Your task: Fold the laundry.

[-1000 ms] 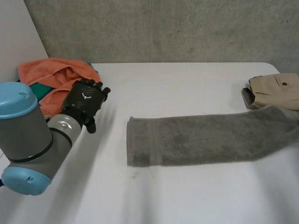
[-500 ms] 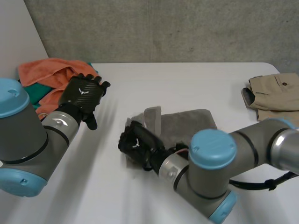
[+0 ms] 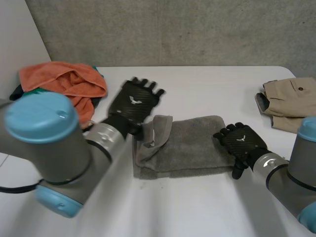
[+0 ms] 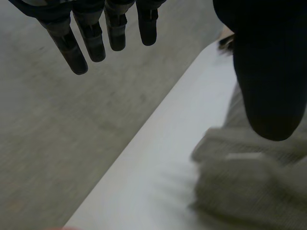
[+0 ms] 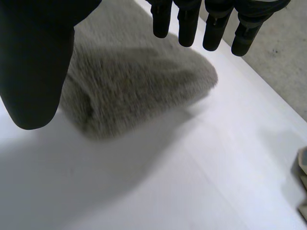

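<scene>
left hand (image 3: 132, 102): fingers straight, empty | right hand (image 3: 242, 141): likewise | grey towel (image 3: 192, 145): rumpled end beside left thumb | advice: flatten before next fold

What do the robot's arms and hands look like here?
The left arm and right arm are thick grey cylinders with rounded light-blue caps and silvery wrist cuffs. The left hand and right hand are black, with a woven-looking surface and a small white mark on each back.
</scene>
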Action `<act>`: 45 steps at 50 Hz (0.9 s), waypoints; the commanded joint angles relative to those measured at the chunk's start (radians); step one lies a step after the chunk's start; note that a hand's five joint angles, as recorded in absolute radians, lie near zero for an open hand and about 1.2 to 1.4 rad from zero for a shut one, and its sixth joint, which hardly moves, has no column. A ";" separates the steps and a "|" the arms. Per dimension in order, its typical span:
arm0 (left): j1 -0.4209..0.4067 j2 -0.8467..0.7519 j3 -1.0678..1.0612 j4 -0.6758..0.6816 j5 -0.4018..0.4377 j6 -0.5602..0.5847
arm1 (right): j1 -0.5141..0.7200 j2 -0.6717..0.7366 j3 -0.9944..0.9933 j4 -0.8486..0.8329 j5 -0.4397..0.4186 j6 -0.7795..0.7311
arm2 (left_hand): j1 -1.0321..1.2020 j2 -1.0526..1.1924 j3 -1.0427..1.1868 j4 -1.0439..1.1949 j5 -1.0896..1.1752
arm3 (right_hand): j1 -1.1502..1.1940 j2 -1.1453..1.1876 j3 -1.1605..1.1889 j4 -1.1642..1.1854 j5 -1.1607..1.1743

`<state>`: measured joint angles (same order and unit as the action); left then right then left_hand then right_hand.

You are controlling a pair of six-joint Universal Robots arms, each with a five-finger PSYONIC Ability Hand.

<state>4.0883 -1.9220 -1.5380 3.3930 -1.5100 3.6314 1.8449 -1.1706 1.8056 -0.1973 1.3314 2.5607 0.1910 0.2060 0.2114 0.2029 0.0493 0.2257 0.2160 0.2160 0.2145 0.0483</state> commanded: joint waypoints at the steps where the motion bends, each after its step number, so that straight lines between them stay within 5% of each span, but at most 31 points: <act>1: -0.091 -0.188 0.148 0.022 0.047 -0.078 | -0.027 -0.008 0.046 -0.090 -0.012 -0.048 | -0.010 -0.025 -0.030 -0.022 -0.043 | -0.051 -0.041 -0.042 -0.040 -0.048; 7: -0.103 -0.336 0.268 0.014 0.028 -0.089 | -0.018 -0.008 0.072 -0.122 -0.012 -0.002 | -0.004 -0.019 -0.024 -0.016 -0.037 | -0.051 -0.041 -0.042 -0.040 -0.048; 13: -0.089 -0.410 0.300 0.016 -0.117 -0.077 | 0.017 0.000 0.092 -0.165 -0.009 0.023 | 0.034 0.019 0.014 0.022 0.001 | -0.029 -0.020 -0.020 -0.018 -0.026; 21: 0.009 -0.381 0.234 0.008 -0.303 0.019 | 0.034 0.008 0.086 -0.188 -0.005 0.023 | 0.017 0.002 -0.004 0.005 -0.016 | 0.355 0.365 0.364 0.366 0.358; 33: -0.006 -0.095 -0.006 0.008 -0.220 -0.007 | 0.022 0.011 0.084 -0.186 0.110 -0.022 | -0.004 -0.019 -0.024 -0.016 -0.037 | 1.170 1.180 1.180 1.181 1.173; 45: 0.006 0.083 -0.111 0.008 -0.213 -0.039 | 0.072 -0.037 0.015 -0.203 0.186 -0.402 | -0.007 -0.022 -0.027 -0.019 -0.040 | 1.171 1.180 1.180 1.182 1.173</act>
<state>4.0812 -1.9041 -1.6211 3.4001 -1.7221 3.6046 1.8711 -1.1820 1.8739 -0.3863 1.4983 2.3463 0.1874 0.2026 0.2081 0.1992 0.0493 1.0916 1.1671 1.1866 1.1961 1.0085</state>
